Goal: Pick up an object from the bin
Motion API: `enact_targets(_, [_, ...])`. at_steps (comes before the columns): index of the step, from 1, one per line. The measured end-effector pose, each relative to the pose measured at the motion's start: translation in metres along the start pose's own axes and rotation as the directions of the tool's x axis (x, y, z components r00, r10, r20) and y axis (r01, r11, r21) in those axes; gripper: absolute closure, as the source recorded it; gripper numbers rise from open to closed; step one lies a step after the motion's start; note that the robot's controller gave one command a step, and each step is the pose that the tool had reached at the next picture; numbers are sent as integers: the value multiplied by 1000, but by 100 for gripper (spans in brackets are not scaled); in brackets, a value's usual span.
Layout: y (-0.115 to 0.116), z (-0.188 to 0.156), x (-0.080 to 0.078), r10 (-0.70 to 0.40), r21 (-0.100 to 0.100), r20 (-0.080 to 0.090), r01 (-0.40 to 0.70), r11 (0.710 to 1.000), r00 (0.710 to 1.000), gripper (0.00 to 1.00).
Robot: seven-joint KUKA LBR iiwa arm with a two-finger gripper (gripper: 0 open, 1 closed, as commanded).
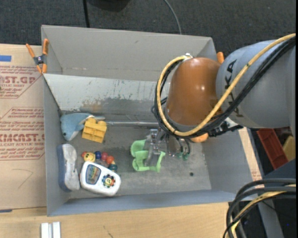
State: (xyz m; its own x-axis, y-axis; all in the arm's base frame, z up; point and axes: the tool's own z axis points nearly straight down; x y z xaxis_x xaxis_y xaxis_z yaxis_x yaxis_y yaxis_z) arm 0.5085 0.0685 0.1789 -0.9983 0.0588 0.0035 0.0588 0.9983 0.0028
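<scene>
My gripper (154, 150) reaches down in the middle of the bin floor, right at a bright green plastic piece (140, 156). One finger stands against or inside the green piece's right side. The orange dome above hides the upper part of the gripper. A small green bit (184, 155) lies just right of the gripper.
Along the left side lie a yellow block toy (94, 130), a blue soft animal (71, 124), a white toy phone with coloured buttons (100, 177) and a white oblong thing (68, 166). The arm covers the bin's right part.
</scene>
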Motion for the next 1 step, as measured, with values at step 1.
enact_targets(1, [-3,-33,9,-3,0,-1,3,1000,1000,100])
